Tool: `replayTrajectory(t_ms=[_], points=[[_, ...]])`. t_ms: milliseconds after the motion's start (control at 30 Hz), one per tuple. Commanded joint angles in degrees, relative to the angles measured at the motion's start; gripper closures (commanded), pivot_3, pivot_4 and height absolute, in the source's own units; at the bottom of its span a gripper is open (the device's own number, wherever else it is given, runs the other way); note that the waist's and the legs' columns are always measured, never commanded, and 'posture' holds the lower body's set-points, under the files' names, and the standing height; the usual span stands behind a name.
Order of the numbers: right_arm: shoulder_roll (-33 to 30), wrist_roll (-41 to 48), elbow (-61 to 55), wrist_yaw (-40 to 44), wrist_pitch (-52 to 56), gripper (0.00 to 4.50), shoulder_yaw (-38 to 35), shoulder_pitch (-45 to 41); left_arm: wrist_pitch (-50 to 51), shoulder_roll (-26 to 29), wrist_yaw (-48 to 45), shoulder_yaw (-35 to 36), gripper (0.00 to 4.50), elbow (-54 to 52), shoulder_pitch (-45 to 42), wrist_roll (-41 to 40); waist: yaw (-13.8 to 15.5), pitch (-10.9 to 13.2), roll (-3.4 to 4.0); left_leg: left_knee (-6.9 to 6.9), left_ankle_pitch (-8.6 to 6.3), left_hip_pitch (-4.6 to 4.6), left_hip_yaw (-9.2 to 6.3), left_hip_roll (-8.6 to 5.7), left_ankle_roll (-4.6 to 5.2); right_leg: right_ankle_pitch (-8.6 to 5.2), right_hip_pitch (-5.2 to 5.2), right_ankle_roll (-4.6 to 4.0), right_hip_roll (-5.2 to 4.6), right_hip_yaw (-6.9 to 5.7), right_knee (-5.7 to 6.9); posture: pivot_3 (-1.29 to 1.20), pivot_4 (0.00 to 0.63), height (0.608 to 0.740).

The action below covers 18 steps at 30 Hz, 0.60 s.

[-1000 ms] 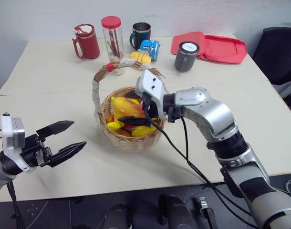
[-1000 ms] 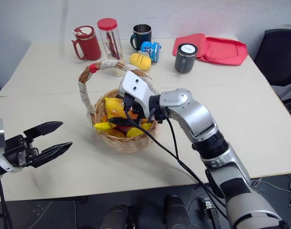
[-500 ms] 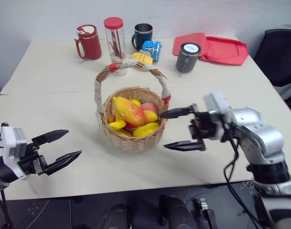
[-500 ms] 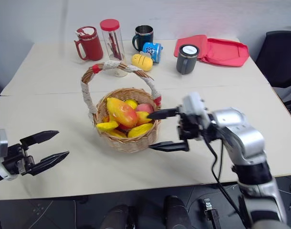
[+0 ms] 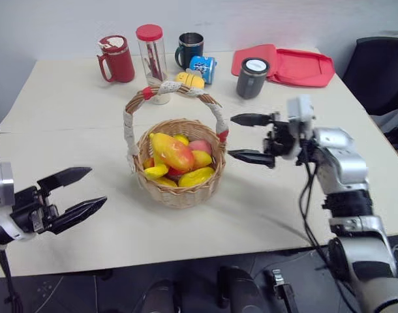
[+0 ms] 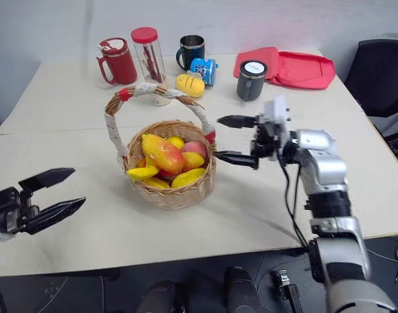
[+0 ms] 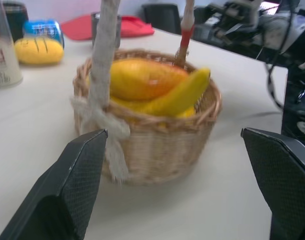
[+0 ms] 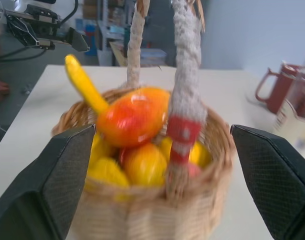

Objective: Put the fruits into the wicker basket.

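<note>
The fruits (image 5: 176, 160), banana and mangoes, lie heaped in the wicker basket (image 5: 178, 192) mid-desk (image 5: 75, 137); they look light, smooth, rigid, best pinched across the middle; left hand (image 5: 75, 193) and right hand (image 5: 248, 138) gape wide, empty, flanking it.

Head stereo looks down; wrist cams flank wicker basket (image 5: 179, 189).
</note>
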Motion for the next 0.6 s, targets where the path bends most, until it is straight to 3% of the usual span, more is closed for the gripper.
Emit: replayTrajectory(t_ms=[33,233,400,600], points=[[1.9,-2.1,6.4,2.5,-3.2,0.66,1.2,-3.7,1.4,0.7,1.8,1.2,0.00,-3.4,-0.9,-3.6,0.0,0.0,0.00,0.00,-0.02,-0.06,-0.02,-0.02,0.03,0.00,0.00,0.01,-0.02,-0.02,-0.04,0.00,0.150,0.740],[3.6,0.5,10.4,5.8,-0.9,2.72,-0.6,-5.6,1.7,0.6,2.7,2.0,0.00,-6.0,-0.1,-3.9,-0.1,0.0,0.00,0.05,-0.06,-0.05,0.00,-0.12,0.14,0.06,0.11,0.12,-0.04,-0.15,-0.16,0.00,0.150,0.740],[-0.6,2.5,3.2,8.7,4.5,4.35,-1.4,-1.0,-1.9,0.0,3.1,-1.4,0.00,-6.1,-1.6,1.1,0.1,0.0,0.01,0.05,-0.02,-0.03,-0.06,-0.04,0.05,0.06,0.10,0.11,0.03,-0.15,-0.09,0.00,0.150,0.740],[-6.4,6.7,-13.7,-1.5,11.2,4.34,-8.6,8.5,-5.1,-1.6,2.4,-9.0,0.00,-2.7,-6.7,5.1,1.3,0.0,0.01,0.06,-0.03,-0.04,-0.03,-0.10,0.07,0.07,0.10,0.13,0.00,-0.24,-0.11,0.00,0.150,0.740]])
